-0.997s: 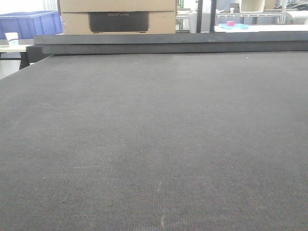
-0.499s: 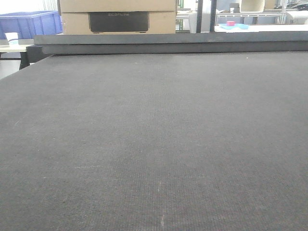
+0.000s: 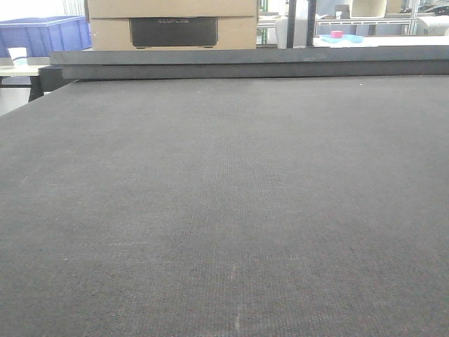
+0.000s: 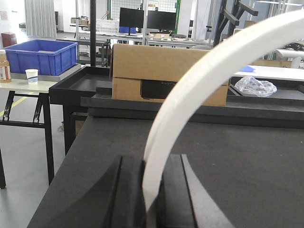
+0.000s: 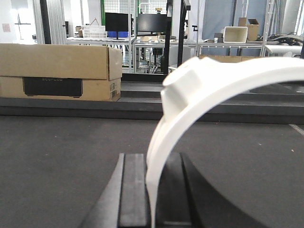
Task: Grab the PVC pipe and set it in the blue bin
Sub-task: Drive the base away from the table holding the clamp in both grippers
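In the left wrist view, the left gripper (image 4: 151, 199) sits at bottom centre, closed narrowly on a white curved PVC pipe (image 4: 204, 71) that arcs to the upper right. The blue bin (image 4: 40, 57) stands at upper left on a side table, left of a cardboard box (image 4: 142, 66). In the right wrist view, the right gripper (image 5: 151, 194) likewise clamps a white PVC pipe (image 5: 190, 85) with a thicker collar; whether it is the same piece cannot be told. The dark surface (image 3: 224, 210) fills the front view.

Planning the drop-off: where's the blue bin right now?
Far left: the bin sits on a side table left of the box in the left wrist view, and at the front view's top-left corner.
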